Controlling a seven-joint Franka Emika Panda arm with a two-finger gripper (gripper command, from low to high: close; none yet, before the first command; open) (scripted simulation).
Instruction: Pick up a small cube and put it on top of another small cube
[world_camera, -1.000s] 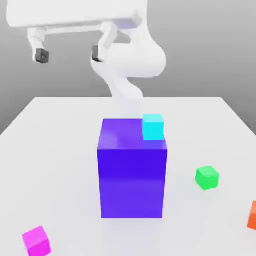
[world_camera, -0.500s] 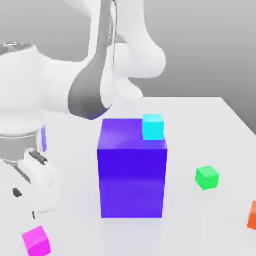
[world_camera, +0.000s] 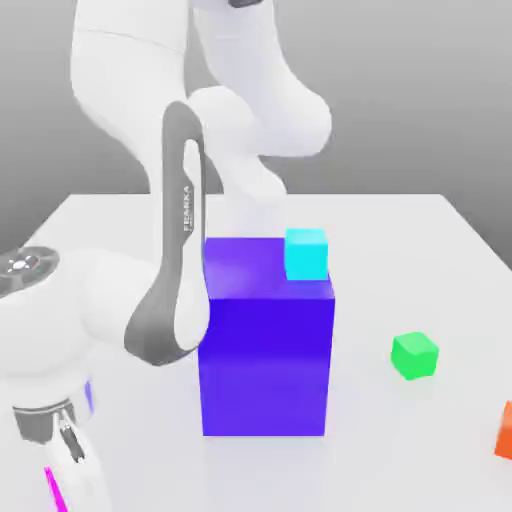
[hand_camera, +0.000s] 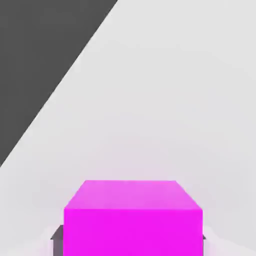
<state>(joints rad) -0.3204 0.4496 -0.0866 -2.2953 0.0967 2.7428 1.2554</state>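
The small cube (hand_camera: 132, 220), bright magenta, sits on the white table between my two dark fingertips (hand_camera: 56, 240), which press against its sides. In the exterior view my gripper (world_camera: 62, 482) is down at the table's near corner on that view's left, shut on the cube, and just a thin magenta sliver of the small cube (world_camera: 50, 487) shows beside the hand. Another small cube (world_camera: 414, 355), bright green, rests on the table on the exterior view's right, far from the gripper.
A big blue-violet block (world_camera: 265, 340) stands mid-table between the two small cubes, with a cyan cube (world_camera: 306, 254) on its top. An orange cube (world_camera: 505, 432) lies at the exterior view's right edge. The table (world_camera: 420, 250) stretches far back behind the magenta cube.
The arm swung down from high above the table to the near left corner. The hand lowered over the magenta cube and the fingers went from open to shut on it.
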